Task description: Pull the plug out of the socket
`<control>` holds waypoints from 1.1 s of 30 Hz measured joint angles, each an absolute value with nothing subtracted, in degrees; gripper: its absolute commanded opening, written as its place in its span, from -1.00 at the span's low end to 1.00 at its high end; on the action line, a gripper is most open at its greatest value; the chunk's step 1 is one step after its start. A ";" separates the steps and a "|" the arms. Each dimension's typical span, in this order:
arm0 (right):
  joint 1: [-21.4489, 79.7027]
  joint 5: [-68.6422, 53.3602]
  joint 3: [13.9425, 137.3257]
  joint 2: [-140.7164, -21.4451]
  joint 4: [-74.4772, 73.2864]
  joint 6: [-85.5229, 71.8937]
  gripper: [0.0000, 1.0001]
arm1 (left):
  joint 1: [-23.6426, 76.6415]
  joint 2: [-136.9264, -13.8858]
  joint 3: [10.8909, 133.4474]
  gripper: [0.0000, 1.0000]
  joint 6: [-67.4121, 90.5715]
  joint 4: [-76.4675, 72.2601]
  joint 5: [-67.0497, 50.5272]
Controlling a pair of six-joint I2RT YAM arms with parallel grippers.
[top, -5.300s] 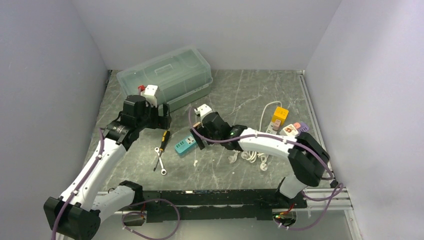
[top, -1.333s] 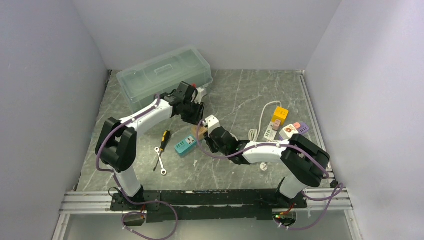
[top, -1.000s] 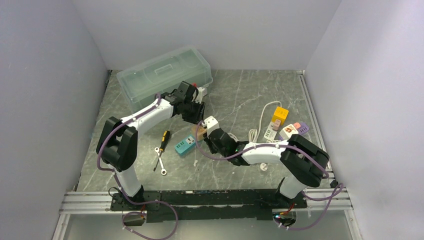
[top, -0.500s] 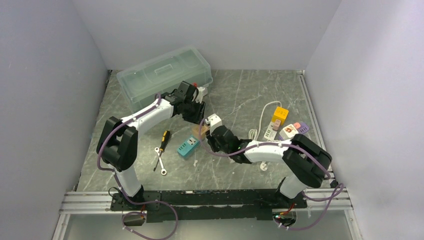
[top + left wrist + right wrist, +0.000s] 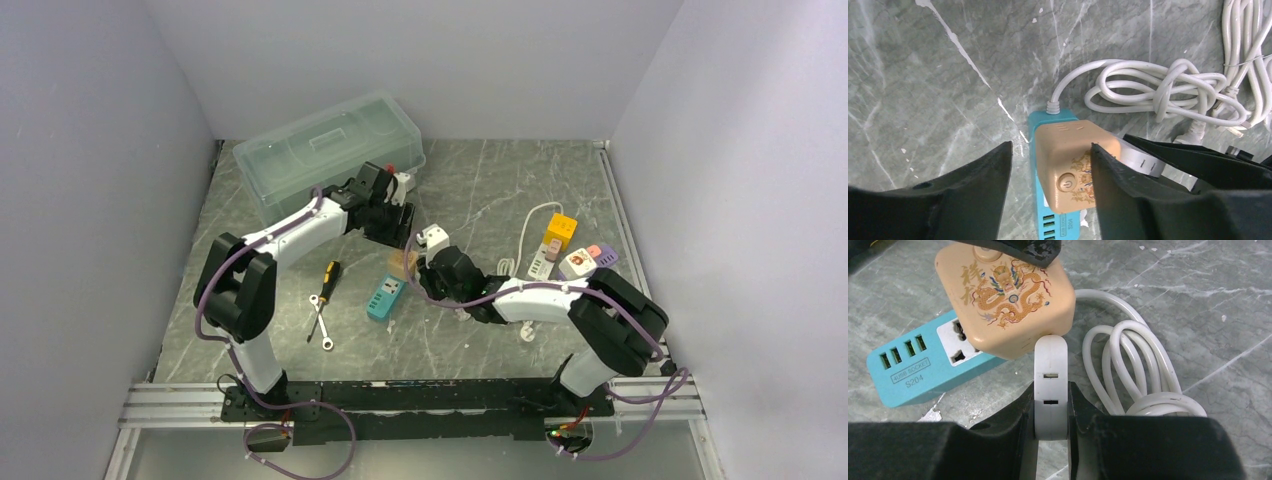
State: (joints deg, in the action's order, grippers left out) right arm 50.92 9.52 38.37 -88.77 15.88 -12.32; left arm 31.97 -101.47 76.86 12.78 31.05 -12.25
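A tan cube socket [image 5: 1008, 300] with a dragon print sits on a blue power strip [image 5: 913, 370]. My right gripper [image 5: 1050, 390] is shut on a flat white plug [image 5: 1050, 365]. The plug's rounded end rests against the cube's side, and its prongs are hidden. From above, my left gripper [image 5: 1051, 147] stands open astride the cube [image 5: 1075, 160]. Its right finger [image 5: 1128, 185] touches the cube and its left finger stands apart. The top view shows the cube [image 5: 403, 262] and strip [image 5: 383, 297] between both arms.
The strip's white cord [image 5: 1153, 90] lies coiled beside it. A clear plastic box [image 5: 330, 150] stands at the back left. A screwdriver [image 5: 328, 275] and wrench [image 5: 320, 325] lie to the left. A yellow adapter [image 5: 560, 230] and other adapters [image 5: 590, 258] sit to the right.
My left gripper's jaws have widened off the tan cube. The blue strip with the cube has swung round and shifted slightly right, along with my right gripper holding the plug.
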 measured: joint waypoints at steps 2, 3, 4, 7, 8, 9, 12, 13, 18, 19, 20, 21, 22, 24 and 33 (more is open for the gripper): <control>51.70 10.55 38.37 -88.77 15.88 -11.97 -1.00 | 31.83 -101.25 76.79 0.61 12.62 31.20 -11.42; 51.96 10.85 38.37 -88.77 15.88 -11.94 -1.00 | 31.81 -100.95 76.53 0.69 12.56 31.31 -10.81; 52.18 11.07 38.37 -88.77 15.88 -11.94 -1.00 | 31.81 -100.44 76.05 0.75 12.49 31.24 -10.11; 52.56 11.60 38.37 -88.79 15.88 -11.94 -1.00 | 31.86 -97.54 73.63 0.85 11.66 31.83 -8.36; 52.58 11.68 38.37 -88.79 15.88 -11.94 -1.00 | 31.86 -96.05 72.36 0.87 11.27 32.21 -7.53; 52.60 11.70 38.37 -88.79 15.88 -11.97 -1.00 | 31.86 -94.19 70.72 0.89 10.92 32.62 -6.79; 52.60 11.77 38.37 -88.79 15.88 -11.97 -1.00 | 31.83 -88.75 66.41 0.93 9.93 33.95 -6.11; 52.60 11.79 38.37 -88.79 15.88 -11.97 -1.00 | 31.86 -87.44 65.54 0.94 9.76 34.15 -6.24; 52.60 11.81 38.37 -88.79 15.88 -11.99 -1.00 | 31.86 -84.68 63.83 0.97 8.91 33.63 -9.50; 52.60 11.79 38.37 -88.79 15.88 -11.99 -1.00 | 31.90 -84.75 63.72 0.98 8.78 33.21 -10.20; 52.60 11.79 38.37 -88.79 15.88 -11.99 -1.00 | 31.92 -84.86 63.53 0.98 8.64 32.67 -11.22; 52.60 11.79 38.37 -88.79 15.88 -11.99 -1.00 | 31.94 -85.03 63.44 0.99 8.60 32.32 -11.79; 52.60 11.79 38.37 -88.79 15.88 -11.99 -1.00 | 31.97 -85.38 63.44 0.99 8.62 31.88 -12.47; 52.60 11.77 38.37 -88.79 15.88 -11.99 -1.00 | 31.97 -86.61 63.44 0.99 8.62 30.70 -13.56; 52.60 11.66 38.39 -88.84 15.90 -11.99 -1.00 | 31.97 -91.68 63.44 0.99 9.96 26.50 -17.39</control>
State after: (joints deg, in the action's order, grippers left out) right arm 52.60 11.66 38.39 -88.84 15.90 -11.99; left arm 31.97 -91.68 63.44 9.96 26.50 -17.39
